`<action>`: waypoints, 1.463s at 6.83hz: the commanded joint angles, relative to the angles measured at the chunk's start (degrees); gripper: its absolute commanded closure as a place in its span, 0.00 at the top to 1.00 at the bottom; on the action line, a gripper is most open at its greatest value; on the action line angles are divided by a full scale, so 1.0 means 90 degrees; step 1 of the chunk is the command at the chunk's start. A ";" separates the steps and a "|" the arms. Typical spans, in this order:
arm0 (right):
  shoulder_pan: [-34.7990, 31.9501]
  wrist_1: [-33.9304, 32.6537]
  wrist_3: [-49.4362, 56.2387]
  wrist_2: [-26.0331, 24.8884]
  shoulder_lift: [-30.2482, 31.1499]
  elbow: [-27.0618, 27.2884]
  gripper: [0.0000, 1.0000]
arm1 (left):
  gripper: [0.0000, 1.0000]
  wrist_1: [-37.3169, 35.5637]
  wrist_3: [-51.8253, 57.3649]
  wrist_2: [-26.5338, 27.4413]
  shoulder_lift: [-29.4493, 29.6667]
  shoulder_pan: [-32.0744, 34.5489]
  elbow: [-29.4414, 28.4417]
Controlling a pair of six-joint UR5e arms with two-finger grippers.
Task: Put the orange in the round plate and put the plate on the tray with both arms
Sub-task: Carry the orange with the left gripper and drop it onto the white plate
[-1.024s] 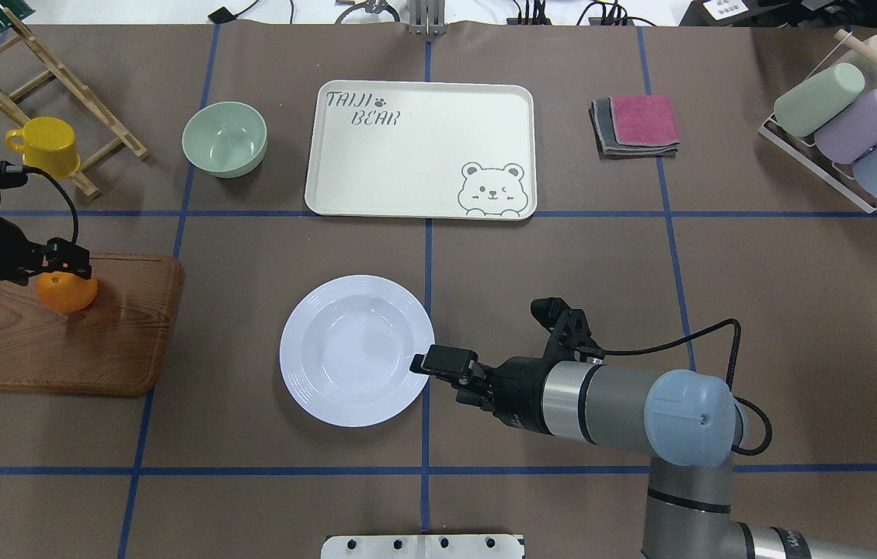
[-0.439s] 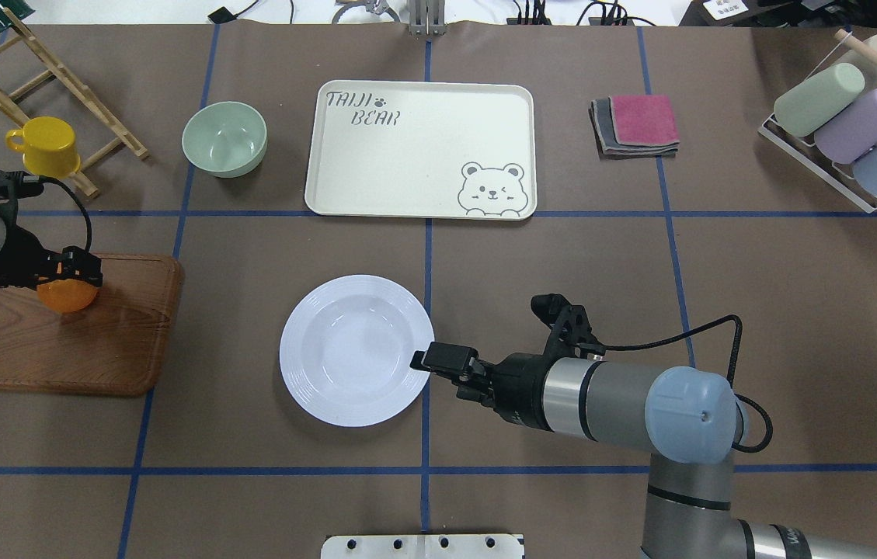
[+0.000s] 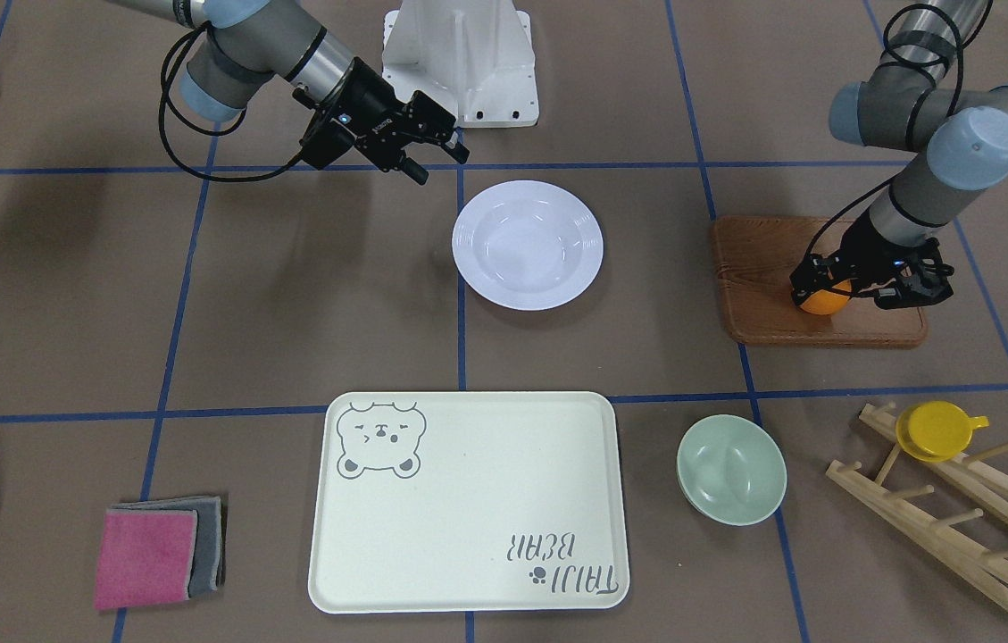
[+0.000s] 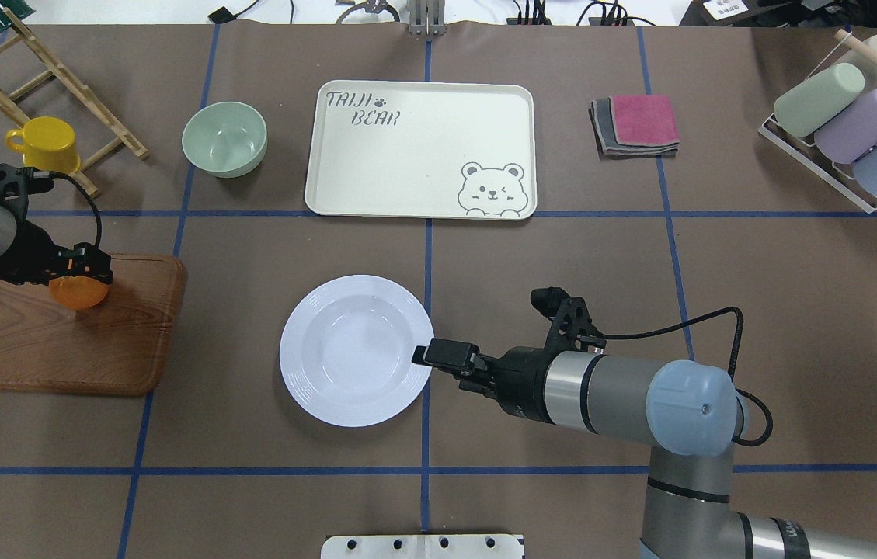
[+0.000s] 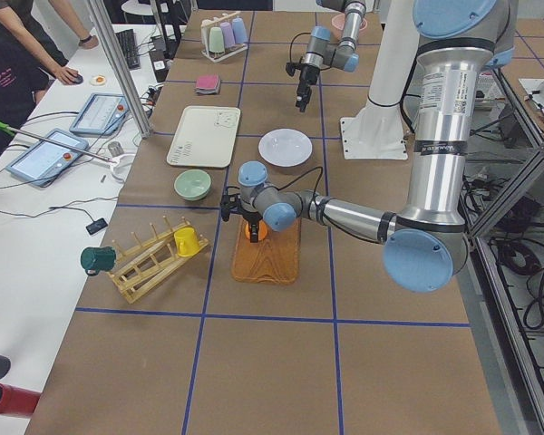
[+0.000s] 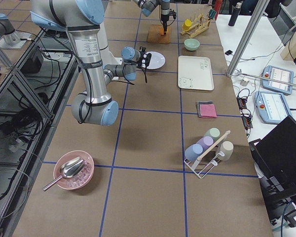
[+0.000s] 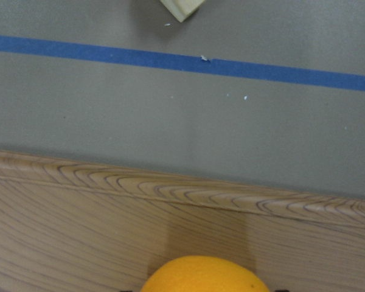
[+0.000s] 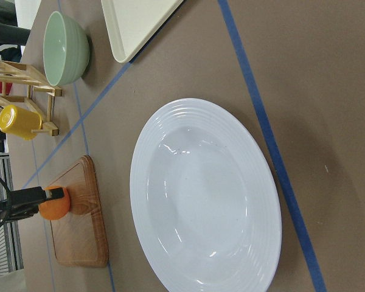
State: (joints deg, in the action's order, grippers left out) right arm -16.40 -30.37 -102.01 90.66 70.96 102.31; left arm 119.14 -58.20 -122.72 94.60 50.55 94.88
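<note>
The left tool point(image 4: 83, 278) is clamped on the orange point(image 4: 79, 295), which sits between its fingers over the wooden board point(image 4: 73, 349), well apart from the round plate point(image 4: 345, 349). The right tool point(image 4: 426, 355), jaws apart, hovers at the plate's opposite rim. The tray point(image 4: 407, 155) lies near the plate, not touching it.

Orange point(image 4: 79, 293) over wooden board point(image 4: 73, 349), round plate point(image 4: 345, 349) to its right, tray point(image 4: 407, 155) beyond the plate
</note>
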 commanded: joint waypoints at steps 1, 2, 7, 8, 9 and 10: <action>-0.0161 0.0054 0.0279 -0.0024 -0.0091 -0.0398 0.99 | 0.67 -0.1170 -0.0433 -0.0076 0.0792 -0.0001 0.0499; -0.0219 0.0093 0.0290 -0.0034 -0.0594 -0.0865 0.99 | 0.67 -0.1612 -0.0872 -0.0037 0.1242 -0.0069 0.0695; -0.0297 0.1177 0.0280 -0.0210 -0.0824 -0.1787 0.99 | 0.67 -0.2505 -0.2623 0.1007 0.2798 -0.1952 0.0844; -0.0288 0.1177 0.0270 -0.0190 -0.0805 -0.1797 0.99 | 0.68 -0.2466 -0.2625 0.1105 0.2799 -0.2264 0.0805; -0.0288 0.1148 0.0251 -0.0180 -0.0804 -0.1797 0.99 | 0.68 -0.2427 -0.2615 0.1270 0.2799 -0.2509 0.0737; -0.0268 0.1148 0.0251 -0.0180 -0.0824 -0.1807 0.99 | 0.70 -0.2330 -0.2625 0.1281 0.2818 -0.2579 0.0621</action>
State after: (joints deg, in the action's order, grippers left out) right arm -18.94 -19.96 -99.69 88.98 63.65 86.12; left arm 97.42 -81.72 -111.81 119.78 28.79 101.45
